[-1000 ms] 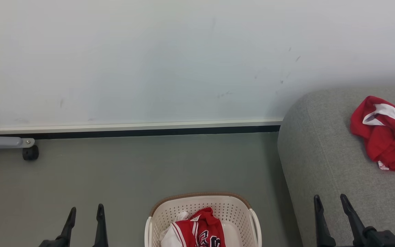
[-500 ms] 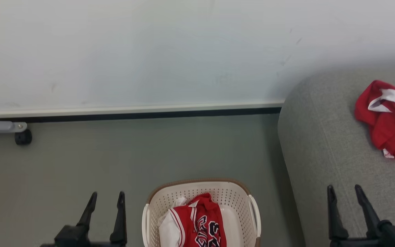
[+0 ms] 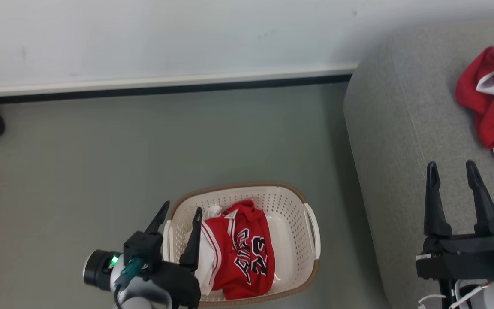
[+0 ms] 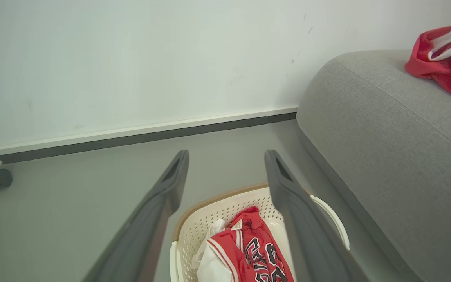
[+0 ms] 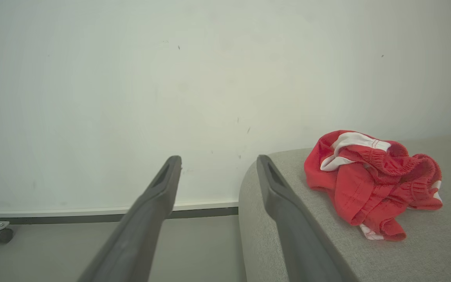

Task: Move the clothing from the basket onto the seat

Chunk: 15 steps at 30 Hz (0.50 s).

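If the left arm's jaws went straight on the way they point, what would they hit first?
Probably the grey floor past the basket, short of the wall; depth is hard to judge.

We see bright, even, diffuse light throughout. The sofa (image 3: pixel 401 150) throws a faint shadow onto the wall (image 3: pixel 144 38) behind it and the floor (image 3: pixel 101 163) on its left. In both wrist views the fingers (image 4: pixel 159 219) blur near the lens, and farther things look sharp.
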### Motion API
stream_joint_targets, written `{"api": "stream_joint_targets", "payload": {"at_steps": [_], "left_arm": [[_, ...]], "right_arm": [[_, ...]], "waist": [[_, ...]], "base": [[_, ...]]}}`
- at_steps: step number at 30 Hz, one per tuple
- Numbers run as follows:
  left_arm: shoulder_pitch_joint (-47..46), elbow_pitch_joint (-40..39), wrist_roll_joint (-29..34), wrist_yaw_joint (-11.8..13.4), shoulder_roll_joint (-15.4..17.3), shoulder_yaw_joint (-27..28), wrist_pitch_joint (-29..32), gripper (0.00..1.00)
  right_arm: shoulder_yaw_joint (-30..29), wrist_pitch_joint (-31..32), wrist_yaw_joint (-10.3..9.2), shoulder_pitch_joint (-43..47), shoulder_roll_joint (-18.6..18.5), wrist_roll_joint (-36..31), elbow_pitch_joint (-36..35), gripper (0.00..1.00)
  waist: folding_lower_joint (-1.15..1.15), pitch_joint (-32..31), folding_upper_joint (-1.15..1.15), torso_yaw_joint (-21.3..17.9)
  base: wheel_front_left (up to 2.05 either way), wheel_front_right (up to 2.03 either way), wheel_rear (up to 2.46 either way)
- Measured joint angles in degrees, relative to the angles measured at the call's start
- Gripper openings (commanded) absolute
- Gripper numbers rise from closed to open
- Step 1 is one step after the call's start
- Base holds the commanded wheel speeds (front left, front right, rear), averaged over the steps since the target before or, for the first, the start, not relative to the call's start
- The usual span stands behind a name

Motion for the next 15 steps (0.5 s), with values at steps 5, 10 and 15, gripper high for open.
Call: {"api": "stream_joint_targets", "payload": {"at_steps": [5,10,15], "left_arm": [[-4.63,4.9,1.02,-0.47,-0.94,-1.83,1.89,1.0],[-8.06,10.17,1.93,-0.41,-1.43,-2.11,3.52,1.0],[-10.56,14.5,2.36,0.16,-2.08,-2.45,4.58,1.0]], "right_arm": [[-0.04,0.09,0.0,-2.43,-0.09,0.0,-1.65,1.0],[0.36,0.54,0.01,-4.93,-0.09,-0.25,-3.97,1.0],[0.31,0.6,0.01,-8.26,-0.13,-0.45,-6.06,1.0]], "waist": [[0.0,4.05,0.0,-1.45],[-0.01,8.16,0.0,-3.1],[0.0,12.33,0.0,-4.82]], "base": [[0.0,0.0,0.0],[0.0,0.0,0.0],[0.0,0.0,0.0]]}}
